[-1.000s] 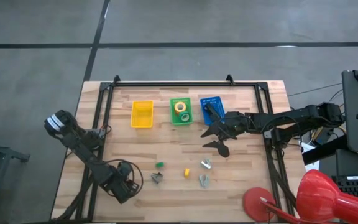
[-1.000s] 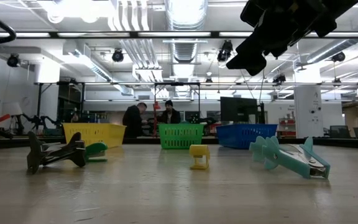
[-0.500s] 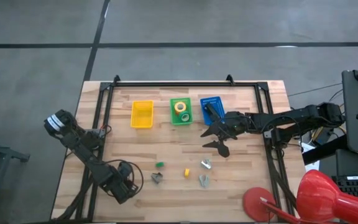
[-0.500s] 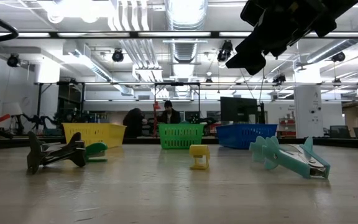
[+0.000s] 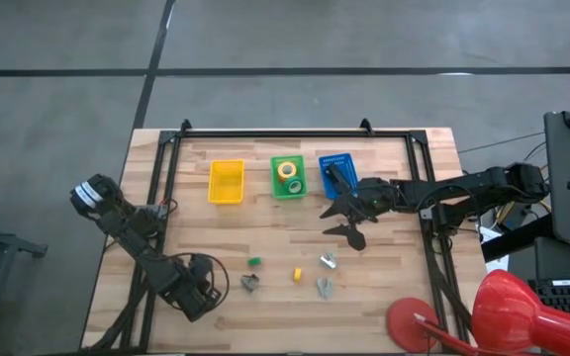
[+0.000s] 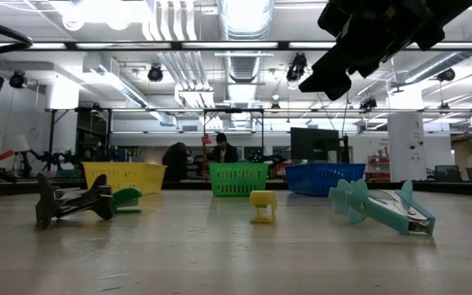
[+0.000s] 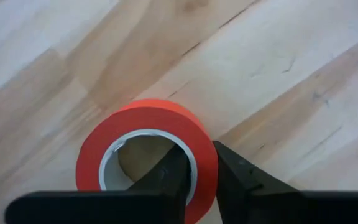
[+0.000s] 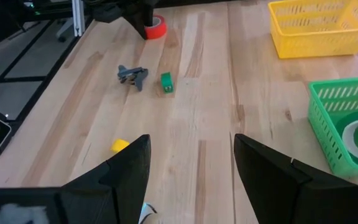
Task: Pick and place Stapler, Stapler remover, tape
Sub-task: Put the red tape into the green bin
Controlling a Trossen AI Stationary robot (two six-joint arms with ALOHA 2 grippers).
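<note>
Wooden butcher-block table (image 5: 265, 232), framed by black rails, carries all items. Orange-red tape roll (image 7: 146, 149): lying flat at the near left part of the table, its wall pinched between the left gripper's (image 7: 199, 171) two dark fingers, one inside the open centre and one outside; the right wrist view shows the same roll (image 8: 156, 27) under that gripper. Yellow and green tape rolls (image 5: 287, 176): resting inside the green basket (image 5: 274, 185), middle of three baskets along the far side. Stapler (image 5: 336, 178): dark, oblong, lying in the blue basket (image 5: 347, 161) to the right. Yellow basket (image 5: 226, 182): leftmost of the three. Dark grey staple remover (image 5: 250, 283): near edge, just right of the left gripper. Teal staple removers (image 5: 325, 286): two, near edge, further right. Small green piece (image 5: 254, 261) and small yellow piece (image 5: 297, 275): between the removers. Right gripper (image 5: 349, 225): raised over the table beside the blue basket, fingers spread wide, nothing between them.
</note>
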